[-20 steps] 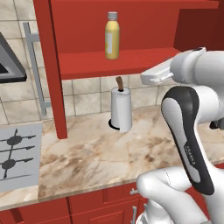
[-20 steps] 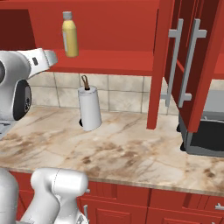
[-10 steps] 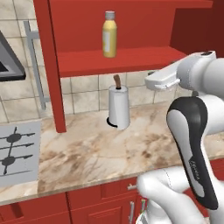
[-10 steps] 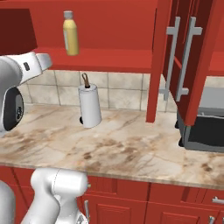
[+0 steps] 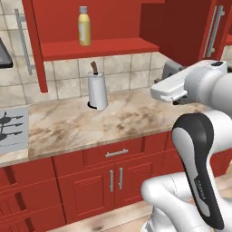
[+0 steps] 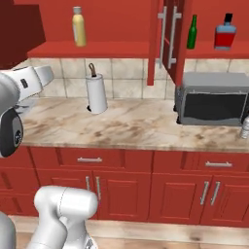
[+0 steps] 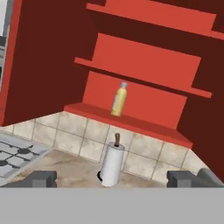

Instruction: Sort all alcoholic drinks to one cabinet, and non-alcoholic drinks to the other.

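Rightward, a green bottle and red-and-blue bottle are seen shelved from the right base, while the juice bottle is framed between wide-spread gripper tips.

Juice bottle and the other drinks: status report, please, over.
Gripper open, empty. Juice bottle upright on left cabinet shelf; green bottle and red-and-blue bottle on right shelf. Water bottle on counter by microwave, unsorted.

Kitchen: red cabs, marble counter, microwave, hob, paper-towel roll.
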Robot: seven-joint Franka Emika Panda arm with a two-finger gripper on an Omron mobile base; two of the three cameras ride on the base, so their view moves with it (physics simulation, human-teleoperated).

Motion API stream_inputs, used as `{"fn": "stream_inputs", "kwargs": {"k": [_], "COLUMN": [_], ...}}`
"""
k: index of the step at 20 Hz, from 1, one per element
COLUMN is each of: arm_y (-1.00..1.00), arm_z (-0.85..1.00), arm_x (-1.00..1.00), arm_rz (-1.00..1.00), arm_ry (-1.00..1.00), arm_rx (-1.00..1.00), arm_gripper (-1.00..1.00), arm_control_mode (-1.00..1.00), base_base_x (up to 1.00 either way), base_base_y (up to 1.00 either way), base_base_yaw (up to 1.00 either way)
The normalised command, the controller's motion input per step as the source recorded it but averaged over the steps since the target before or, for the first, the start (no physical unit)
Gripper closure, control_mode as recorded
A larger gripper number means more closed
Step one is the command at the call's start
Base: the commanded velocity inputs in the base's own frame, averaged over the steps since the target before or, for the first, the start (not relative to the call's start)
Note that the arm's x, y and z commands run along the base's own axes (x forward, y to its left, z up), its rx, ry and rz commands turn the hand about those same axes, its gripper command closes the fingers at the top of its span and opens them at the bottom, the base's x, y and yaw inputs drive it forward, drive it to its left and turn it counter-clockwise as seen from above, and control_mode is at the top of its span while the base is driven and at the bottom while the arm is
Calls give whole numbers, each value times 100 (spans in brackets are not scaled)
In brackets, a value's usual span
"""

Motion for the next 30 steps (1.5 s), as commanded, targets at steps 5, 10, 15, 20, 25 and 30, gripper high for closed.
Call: {"fn": "stream_inputs", "kwargs": {"k": [5,10,15,20,25,30], "arm_y": [0,0,0,0,0,0], "arm_z": [0,0,0,0,0,0], "arm_x": [0,0,0,0,0,0], "arm_rz": [0,0,0,0,0,0], "arm_ry": [0,0,0,0,0,0], "arm_rx": [0,0,0,0,0,0], "arm_gripper": [-100,-100,-100,-100,-100,-100], "arm_control_mode": [100,100,100,100,100,100], "base_base_x": [-70,-56,-31,-4,3,11], "base_base_y": [-37,-54,-63,-73,-77,-81], "base_base_yaw": [-25,-33,-32,-31,-29,-24]}}
